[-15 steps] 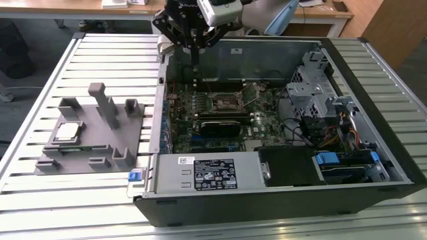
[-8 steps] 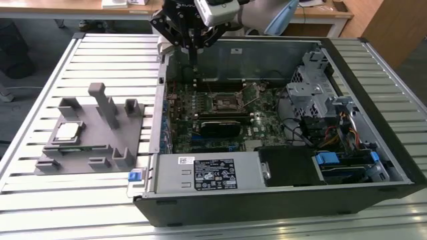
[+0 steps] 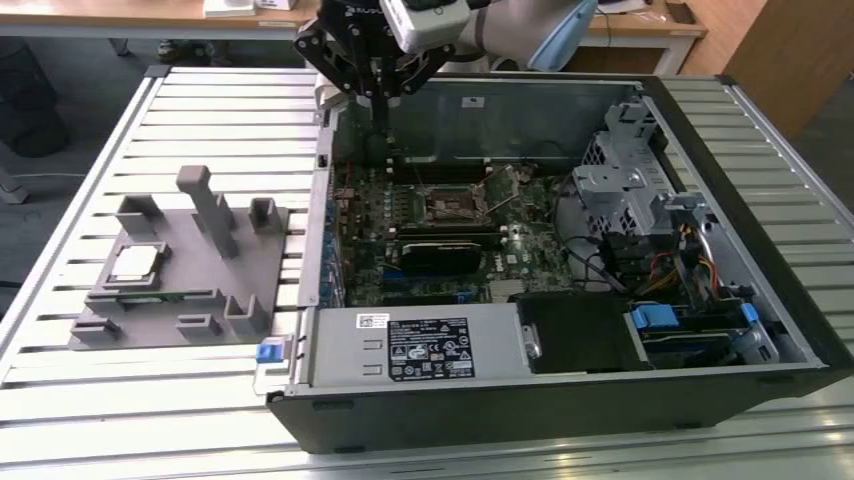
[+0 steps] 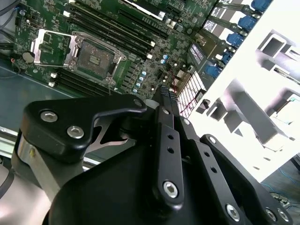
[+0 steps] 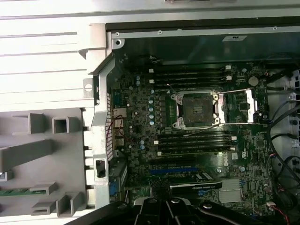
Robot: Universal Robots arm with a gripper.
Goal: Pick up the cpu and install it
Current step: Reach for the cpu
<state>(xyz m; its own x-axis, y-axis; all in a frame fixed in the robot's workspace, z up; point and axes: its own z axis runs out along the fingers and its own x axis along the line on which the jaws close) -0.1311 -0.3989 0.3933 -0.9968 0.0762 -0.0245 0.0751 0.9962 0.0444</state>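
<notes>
Jaws (image 3: 384,125): I see them in the upper middle of the exterior view, pointing down over the far-left corner of the open computer case (image 3: 534,405)
Jaw opening: drawn together as far as I can judge. In the exterior view the two fingers read as one thin dark bar, and in the second wrist view they converge to a single ribbed tip (image 4: 168,93)
Grip: I can see nothing between the tips, and they touch nothing; they hang in the air above the motherboard (image 3: 441,235)
Cpu (image 3: 134,262): lying flat, silver top up, at the left middle of the exterior view, well apart from the jaws and outside the case
Cpu seat: a raised square pocket on the grey fixture (image 3: 180,275), which rests on the slatted metal surface (image 3: 160,420) just beside the case's left wall
Fixture neighbours: a green memory stick (image 3: 147,297) lies in a slot just below the cpu in the frame, with several upright grey posts behind it
Socket (image 3: 447,208): near the centre of the motherboard; in both wrist views (image 4: 96,58) (image 5: 194,110) its contact field is exposed
Socket frame (image 4: 49,44): the metal retention frame is swung open and lies beside the socket, also seen in the first wrist view (image 5: 239,105)
Task state: the cpu sits in the fixture, not yet picked up
</notes>
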